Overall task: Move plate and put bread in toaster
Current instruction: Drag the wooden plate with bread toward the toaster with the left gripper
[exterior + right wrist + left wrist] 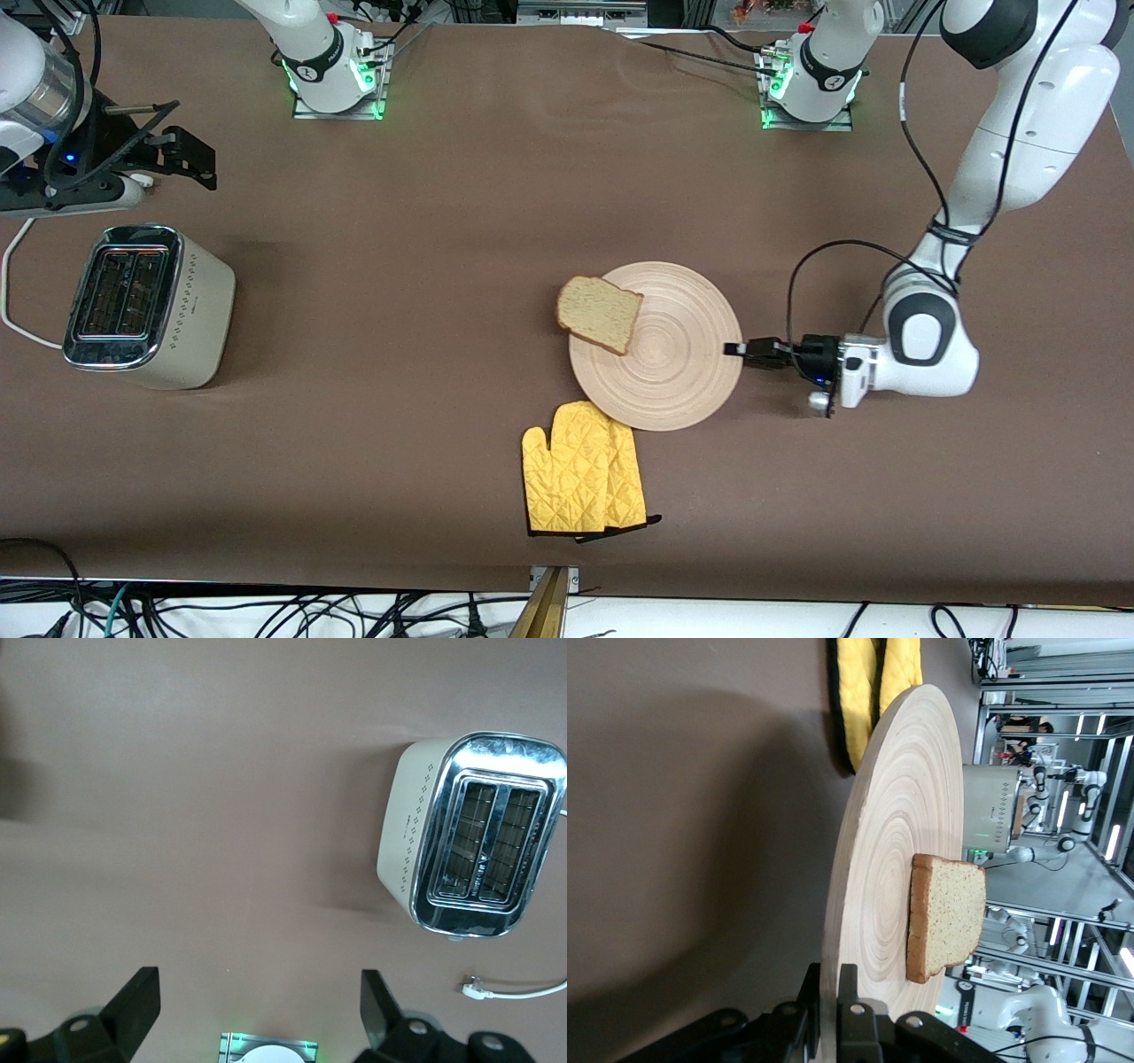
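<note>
Left claw pinches the plate's rim; bread not yet in the toaster.

The left gripper [735, 349] is clamped on the plate [673, 354], forearm low and level; the bread [600, 314] lies on the plate's edge toward the toaster [146, 306]. The right gripper [182, 151] waits, wide open, above the table by the toaster. Both steps look unfinished.

Brown table [496, 195], cables [266, 616] along its near edge.
</note>
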You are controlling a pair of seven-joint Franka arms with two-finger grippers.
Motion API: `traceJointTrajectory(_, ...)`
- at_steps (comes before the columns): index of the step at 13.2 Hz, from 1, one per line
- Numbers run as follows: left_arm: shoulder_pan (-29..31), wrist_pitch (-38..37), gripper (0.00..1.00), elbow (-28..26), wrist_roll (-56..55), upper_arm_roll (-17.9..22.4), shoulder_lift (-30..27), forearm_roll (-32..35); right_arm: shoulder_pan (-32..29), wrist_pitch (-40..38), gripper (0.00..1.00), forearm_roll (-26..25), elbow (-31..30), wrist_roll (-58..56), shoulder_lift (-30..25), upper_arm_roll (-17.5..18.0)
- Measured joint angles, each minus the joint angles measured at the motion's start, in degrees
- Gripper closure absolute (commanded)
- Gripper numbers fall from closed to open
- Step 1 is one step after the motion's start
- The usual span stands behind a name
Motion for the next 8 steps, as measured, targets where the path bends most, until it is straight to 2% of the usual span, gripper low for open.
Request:
traceJointTrajectory(4, -0.47, 13.93, 1.00, -8.77, 0.09, -6.97, -0.09, -2.85, 0.00, 0.03, 0.00, -0.01, 0.00, 0.00, 0.12, 0.00)
traceJointTrajectory(5, -0.51, 15.23, 0.70, -9.57, 0.09, -7.62, -0.14, -2.88, 0.00, 0.03, 0.00, -0.02, 0.00, 0.00, 0.12, -0.01)
traceJointTrajectory(6, -0.47, 15.36, 0.01, -9.91, 0.10, -7.69, -0.23, -2.89, 0.00, 0.02, 0.00, -0.03, 0.00, 0.00, 0.12, -0.03)
traceJointTrajectory(8, 0.02, 15.07, 0.00, -9.94, 0.10, -7.76, -0.46, -3.03, 0.00, 0.01, 0.00, -0.04, 0.00, 0.00, 0.13, -0.11)
